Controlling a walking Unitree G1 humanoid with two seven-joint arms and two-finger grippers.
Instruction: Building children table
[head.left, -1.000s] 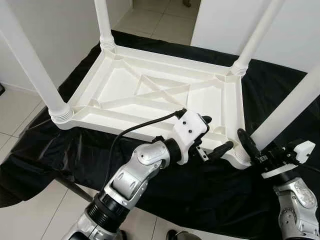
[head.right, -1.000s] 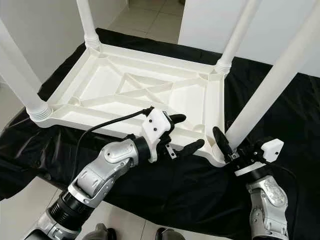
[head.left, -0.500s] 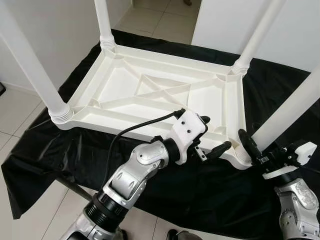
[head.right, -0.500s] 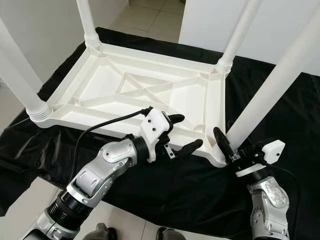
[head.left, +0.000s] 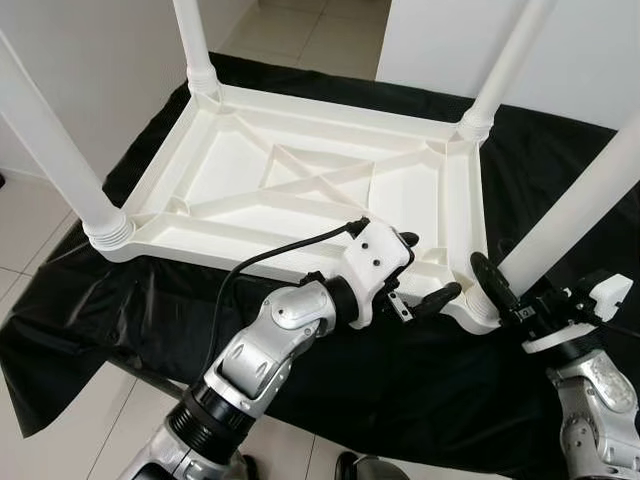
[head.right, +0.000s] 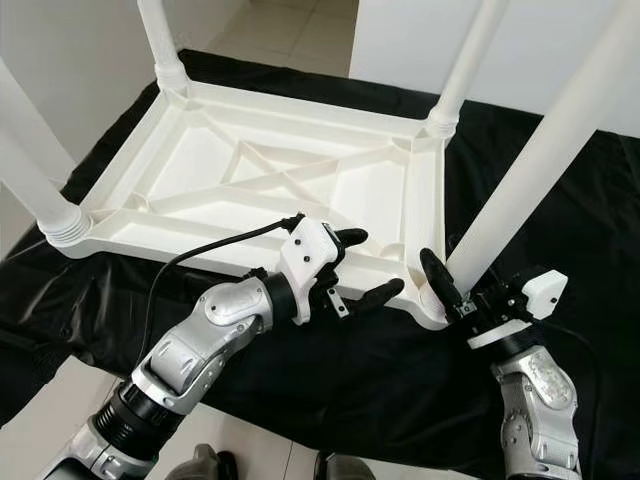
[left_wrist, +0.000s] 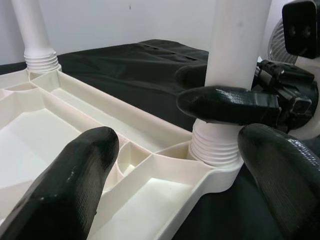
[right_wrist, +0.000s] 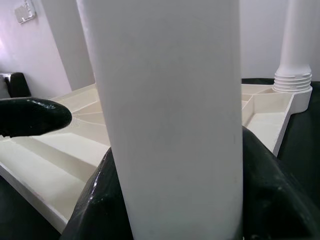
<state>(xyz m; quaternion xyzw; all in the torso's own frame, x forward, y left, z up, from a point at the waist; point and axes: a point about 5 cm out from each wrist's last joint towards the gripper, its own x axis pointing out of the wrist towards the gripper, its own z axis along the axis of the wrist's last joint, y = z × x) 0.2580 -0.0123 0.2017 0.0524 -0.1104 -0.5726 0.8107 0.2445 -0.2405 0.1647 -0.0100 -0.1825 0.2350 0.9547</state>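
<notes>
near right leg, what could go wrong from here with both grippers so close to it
1. The right gripper clasps the leg just above its threaded base; if the grip slips while turning, the leg may stay loose in the tabletop socket.
2. The left gripper straddles the tabletop's rim, fingers open, beside the right one; the fingers could collide.
3. The tabletop may slide on the black cloth.

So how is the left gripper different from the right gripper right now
The left gripper is open, its fingers straddling the near rim of the upside-down table top, one over the inside, one outside. The right gripper is shut on the near right leg, just above its threaded base. The left reaches in from the front; the right comes from the right side. Both work at the same near right corner, with two black fingers each.
</notes>
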